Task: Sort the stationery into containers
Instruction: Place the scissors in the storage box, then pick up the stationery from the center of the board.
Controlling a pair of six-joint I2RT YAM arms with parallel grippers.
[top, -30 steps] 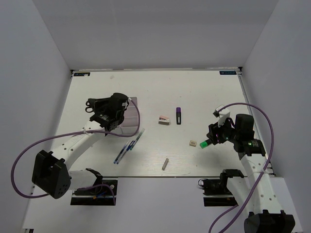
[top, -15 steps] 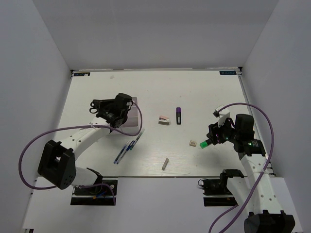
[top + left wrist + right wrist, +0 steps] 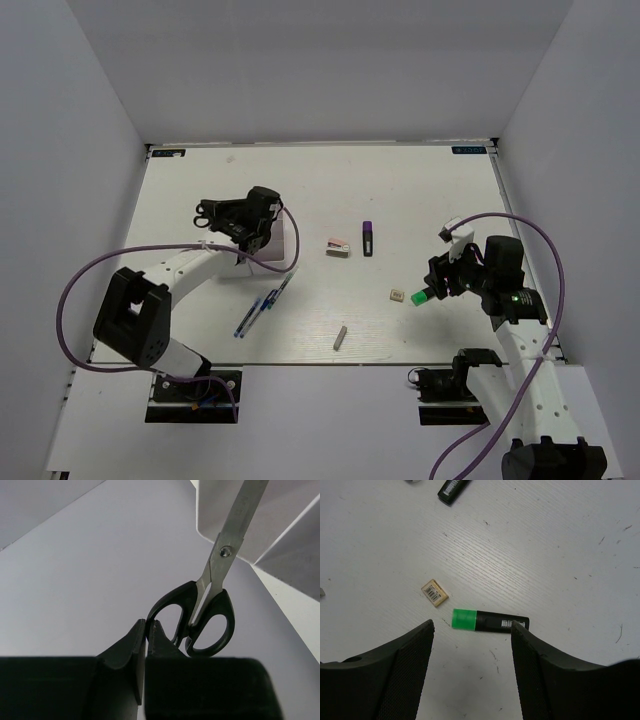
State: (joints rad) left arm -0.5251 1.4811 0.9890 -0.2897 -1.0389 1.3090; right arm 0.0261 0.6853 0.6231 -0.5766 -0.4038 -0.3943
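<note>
So the left gripper [image 3: 146, 626] has its fingers pinched nearly together on one handle loop of the black-handled scissors [image 3: 214, 577]. The blades are closed and point away, up across a wall of the white tray [image 3: 285, 515].

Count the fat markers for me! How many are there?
2. The purple marker lies mid-table. The green highlighter lies on the table between the open fingers of the right gripper. The left arm covers part of the tray, so more could hide there.
</note>
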